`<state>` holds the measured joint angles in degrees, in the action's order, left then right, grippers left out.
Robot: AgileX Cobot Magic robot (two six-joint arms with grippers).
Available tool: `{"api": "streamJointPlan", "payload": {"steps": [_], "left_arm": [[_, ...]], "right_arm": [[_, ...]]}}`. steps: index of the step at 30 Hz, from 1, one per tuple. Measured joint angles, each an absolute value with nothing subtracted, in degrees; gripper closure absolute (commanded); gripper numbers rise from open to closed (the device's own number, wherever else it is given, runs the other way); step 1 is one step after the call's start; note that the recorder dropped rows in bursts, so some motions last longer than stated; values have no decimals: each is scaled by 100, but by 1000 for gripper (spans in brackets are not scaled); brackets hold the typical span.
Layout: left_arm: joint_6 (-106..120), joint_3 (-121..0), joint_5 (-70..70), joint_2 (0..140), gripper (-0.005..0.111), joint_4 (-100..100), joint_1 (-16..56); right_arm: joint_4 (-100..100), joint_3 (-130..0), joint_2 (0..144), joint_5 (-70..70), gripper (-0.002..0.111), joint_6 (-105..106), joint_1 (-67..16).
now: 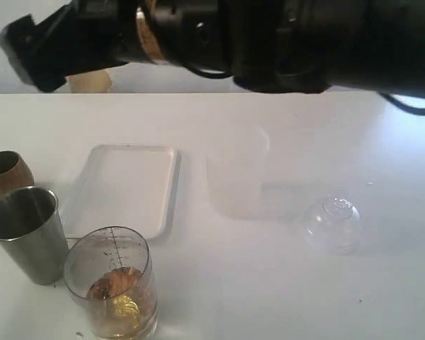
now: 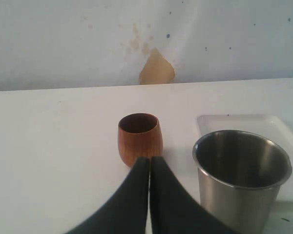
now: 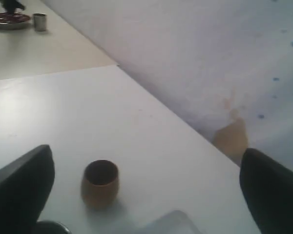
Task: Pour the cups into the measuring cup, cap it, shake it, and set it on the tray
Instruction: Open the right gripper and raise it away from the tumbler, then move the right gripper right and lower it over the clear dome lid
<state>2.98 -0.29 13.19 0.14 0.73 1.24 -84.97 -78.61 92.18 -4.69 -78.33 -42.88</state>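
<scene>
The brown cup (image 1: 7, 173) and the steel tumbler (image 1: 28, 234) stand upright at the table's left edge. In front of them is the clear measuring cup (image 1: 113, 283), holding brownish and yellow contents. The white tray (image 1: 127, 188) lies just behind it. My left gripper (image 2: 150, 161) is shut and holds nothing. Its tips are higher than the brown cup (image 2: 139, 139) and the steel tumbler (image 2: 241, 185). My right gripper (image 3: 146, 190) hangs open high above the brown cup (image 3: 100, 183). Its dark arm (image 1: 269, 42) crosses the top of the exterior view.
A frosted beaker (image 1: 235, 177) stands mid-table. A clear dome lid (image 1: 331, 225) rests to its right. A tan patch marks the wall (image 2: 156, 68) behind the table. Part of the tray (image 2: 244, 122) shows behind the steel tumbler.
</scene>
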Motion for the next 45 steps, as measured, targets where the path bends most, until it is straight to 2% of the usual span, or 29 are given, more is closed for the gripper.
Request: {"api": "streamJointPlan", "payload": {"steps": [6,12,19,23,30,33,37,39,45], "left_arm": [[298,-29,1319,14,106,73,124],[298,-29,1319,14,106,73,124],[298,-29,1319,14,106,73,124],[298,-29,1319,14,106,73,124],[298,-29,1319,14,106,73,124],[298,-29,1319,14,106,73,124],[298,-29,1319,14,106,73,124],[298,-29,1319,14,106,73,124],[298,-29,1319,14,106,73,124]], "right_arm": [[-8328,-6904,8189,1161,14,-7910,-4288],[-6803,-5926,7437,2671,14,-7133,-4288],[-5133,-5607,7356,4472,14,-5330,-4288],[-4188,-5604,7356,4916,14,-4786,-4288],[-4349,-5431,7535,6620,14,-5007,-4262],[-4160,-5412,7702,6840,17,-4826,-4083],[-3858,-5412,7929,6679,33,-4459,-3704],[-3812,-5412,8047,6511,38,-4321,-3492],[-2900,-5528,8400,5836,40,-3347,-2861]]}}
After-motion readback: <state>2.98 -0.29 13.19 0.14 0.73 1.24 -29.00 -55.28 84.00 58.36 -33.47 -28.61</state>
